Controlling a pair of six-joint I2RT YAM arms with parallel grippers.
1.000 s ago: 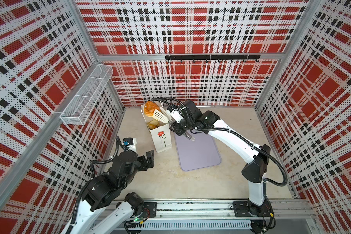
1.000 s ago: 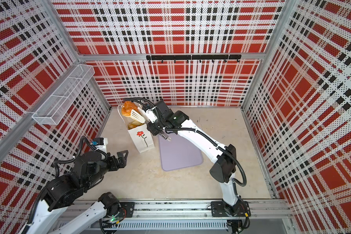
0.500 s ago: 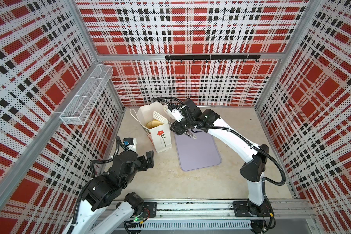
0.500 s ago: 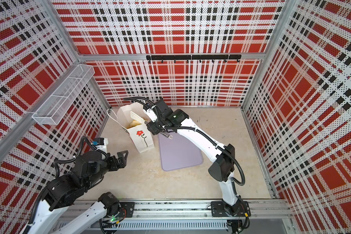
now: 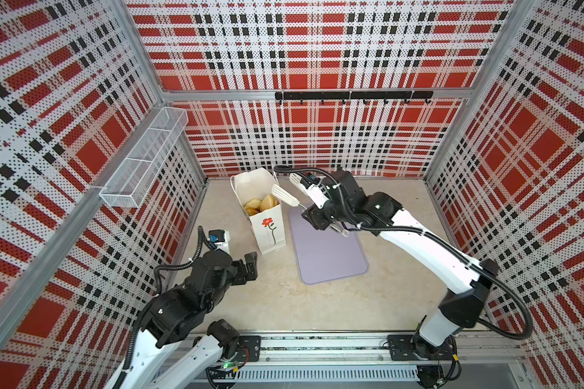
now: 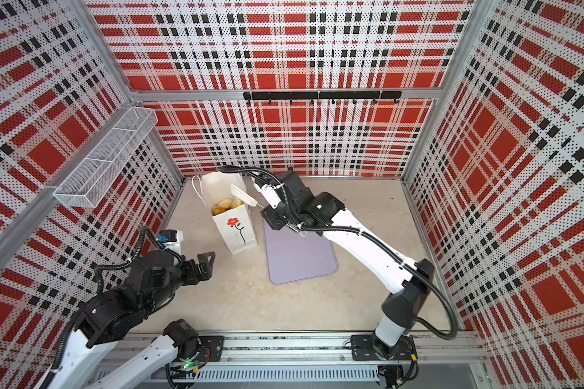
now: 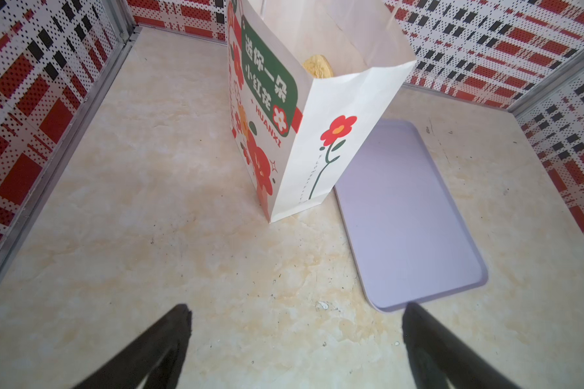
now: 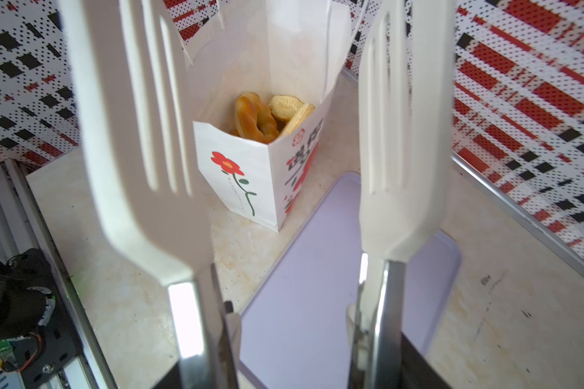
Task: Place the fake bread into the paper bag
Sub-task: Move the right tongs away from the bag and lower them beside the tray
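Seems the closing step: fake bread (image 5: 262,204) piled inside the upright paper bag (image 5: 267,229), long axis vertical, mouth up, flower side toward the left tool (image 7: 295,313), splayed wide and empty. Beside the bag, a bare tray (image 5: 331,256). Clamped in the right tool (image 5: 319,215) beside the bag's mouth: tongs (image 5: 285,195), spread, empty. Next, probably lift away without nudging the bag.

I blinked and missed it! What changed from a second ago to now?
The tongs in the right gripper let a piece of fake bread drop into the paper bag, spread open and drew back toward the lilac tray, empty. The bag, the tray and the open left gripper stayed put.
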